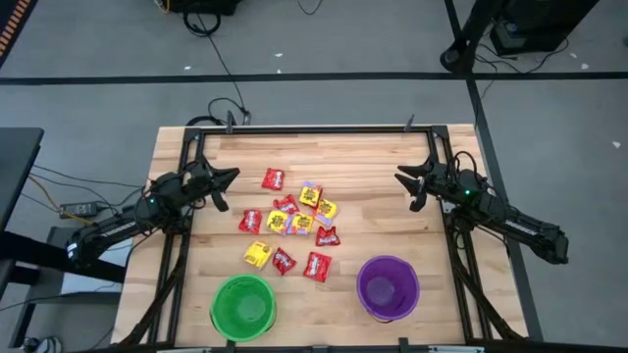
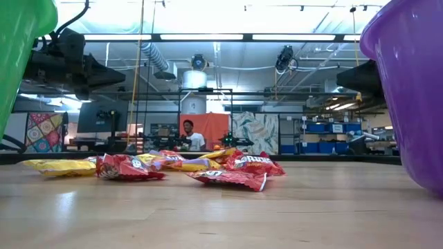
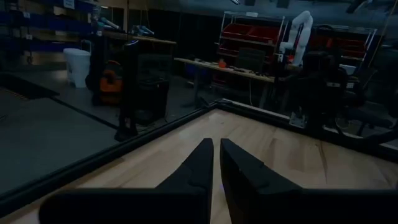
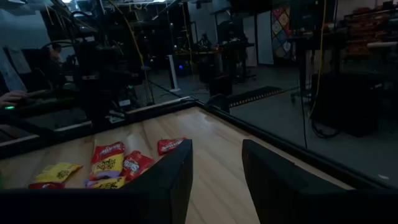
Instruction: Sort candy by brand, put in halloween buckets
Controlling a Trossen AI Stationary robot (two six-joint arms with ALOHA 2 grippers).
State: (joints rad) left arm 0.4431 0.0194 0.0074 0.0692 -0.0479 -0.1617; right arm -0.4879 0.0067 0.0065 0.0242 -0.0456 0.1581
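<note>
High view: candy [image 1: 290,224] scattered mid wooden table [image 1: 392,211].

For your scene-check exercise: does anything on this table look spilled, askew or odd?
Nothing stands out. The candy lies in a loose heap mid-table, unsorted; the green bucket and purple bucket stand upright.

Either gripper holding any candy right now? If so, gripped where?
Nothing is held. The left gripper is shut on nothing at the table's left side; the right gripper is open and empty at the right. The candy lies mid-table.
</note>
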